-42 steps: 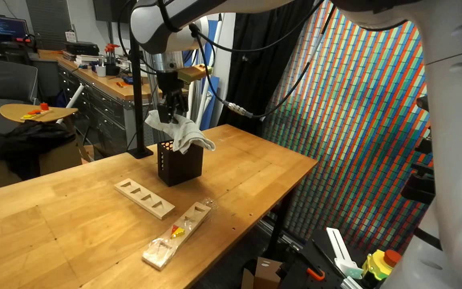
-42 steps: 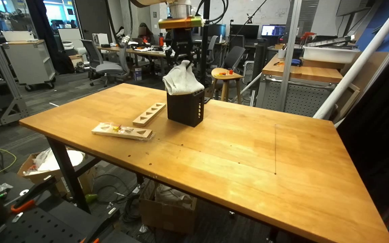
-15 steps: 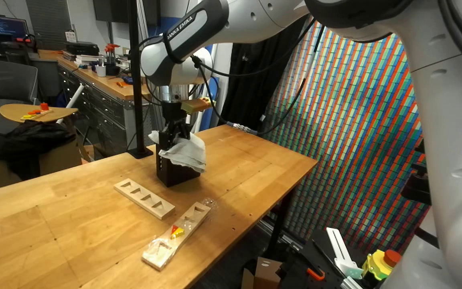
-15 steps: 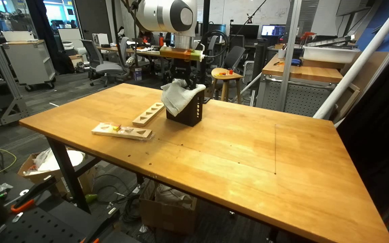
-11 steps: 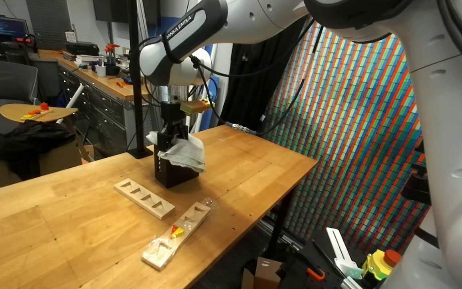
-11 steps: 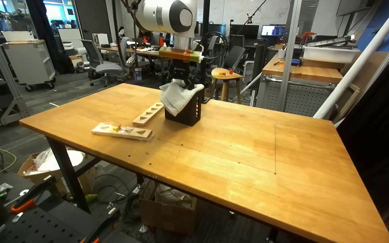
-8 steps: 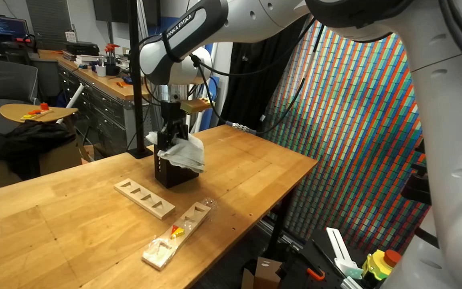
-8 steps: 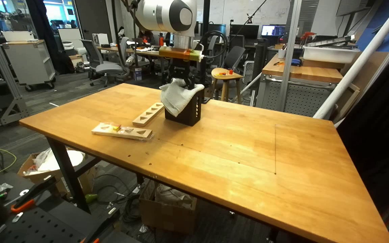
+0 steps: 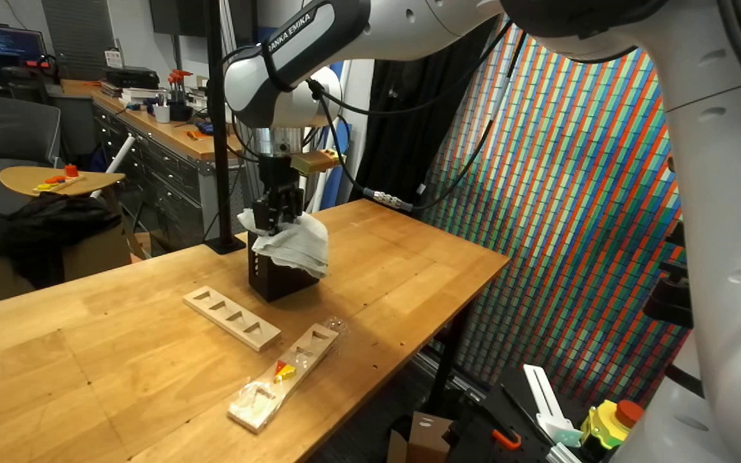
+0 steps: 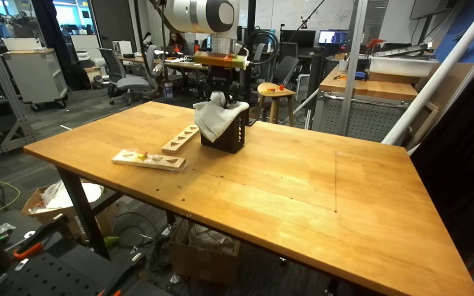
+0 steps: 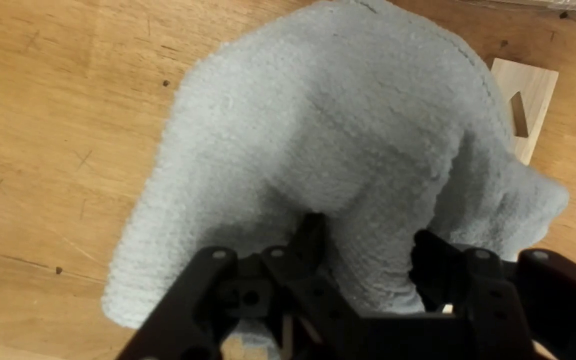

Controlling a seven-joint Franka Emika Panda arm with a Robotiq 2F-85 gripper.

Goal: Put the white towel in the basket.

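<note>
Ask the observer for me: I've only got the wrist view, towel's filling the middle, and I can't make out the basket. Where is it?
Observer: In both exterior views the basket stands on the table, under the towel.
Operator: So is the towel all inside?
Observer: No, in both exterior views a wide flap hangs down outside the basket.
Operator: The wooden board at the right of my picture shows me one cutout. How many really?
Observer: Four in a row, in both exterior views.
</note>
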